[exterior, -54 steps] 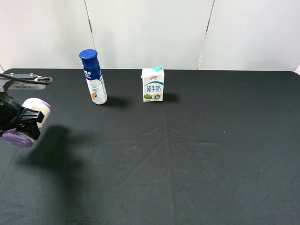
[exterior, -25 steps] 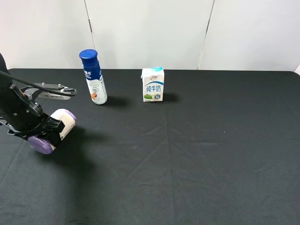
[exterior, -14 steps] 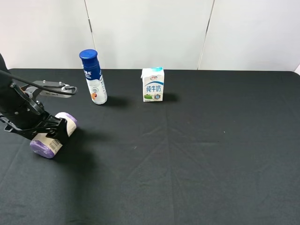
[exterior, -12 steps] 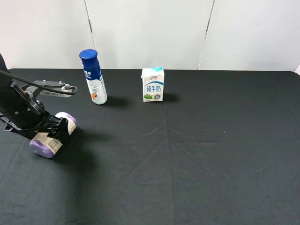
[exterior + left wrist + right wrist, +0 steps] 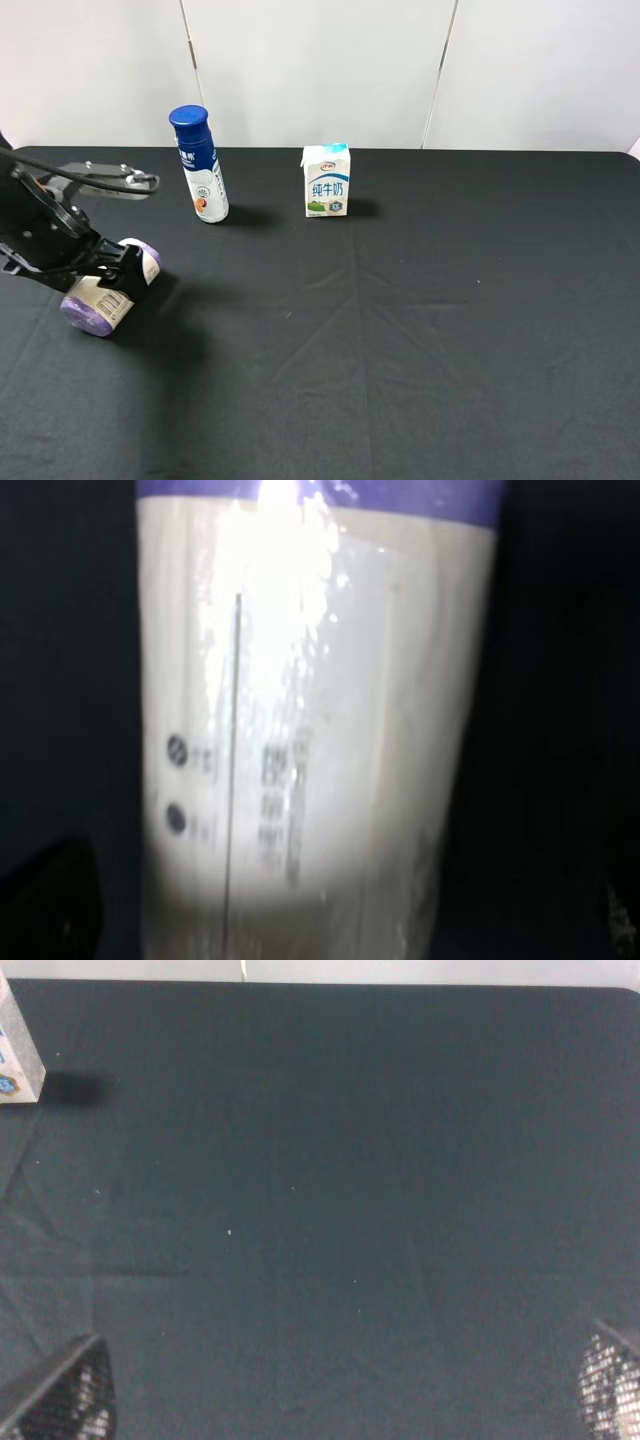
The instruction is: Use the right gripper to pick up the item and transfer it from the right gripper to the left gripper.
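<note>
Claw fingers of your left gripper [image 5: 105, 283] stand spread on either side of the item [image 5: 108, 286], no longer squeezing it as far as you can judge from the high view, with the bottle lying on its side on the desk [image 5: 400, 330] near the left edge, lilac cap and base both showing. From the left wrist view the item [image 5: 310, 730] fills nearly the whole picture, its cream wall and small print right against the lens, so you have very little clearance there. Your right gripper [image 5: 330, 1400] is out of the high view; its wrist camera shows only the two fingertips wide apart over bare black cloth, holding nothing, with the milk carton [image 5: 15, 1050] at the picture's edge. Judging from this, the bottle is set down. Your risks now: a round bottle on its side can roll toward the left edge if a finger nudges it as you lift away, and a sideways pull-out could drag it. The blue-capped bottle [image 5: 199, 165] stands near the far edge, close enough to the arm's cable to clip.
</note>
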